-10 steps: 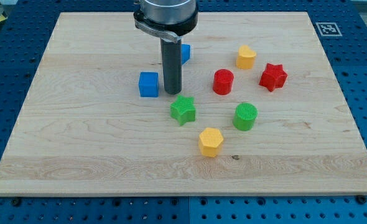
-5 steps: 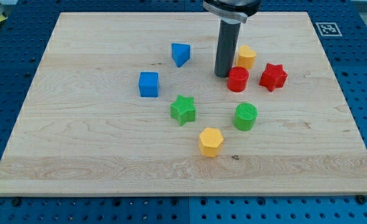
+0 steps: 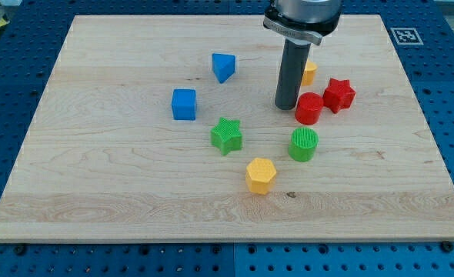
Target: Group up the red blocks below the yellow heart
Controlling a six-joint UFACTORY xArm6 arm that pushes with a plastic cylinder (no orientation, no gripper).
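The red cylinder (image 3: 309,108) sits right of the board's middle, touching or nearly touching the red star (image 3: 338,94) at its upper right. The yellow heart (image 3: 309,73) lies just above them, its left part hidden behind the rod. My tip (image 3: 286,106) rests on the board against the red cylinder's left side, below and left of the yellow heart.
A green cylinder (image 3: 304,144) lies just below the red cylinder. A green star (image 3: 226,135), a yellow hexagon (image 3: 261,175), a blue cube (image 3: 184,104) and a blue wedge-like block (image 3: 224,67) lie to the left on the wooden board (image 3: 96,177).
My tip swept from beside the blue cube to the right. It pushed the red cylinder right and slightly down, up to the red star. Other blocks stayed put.
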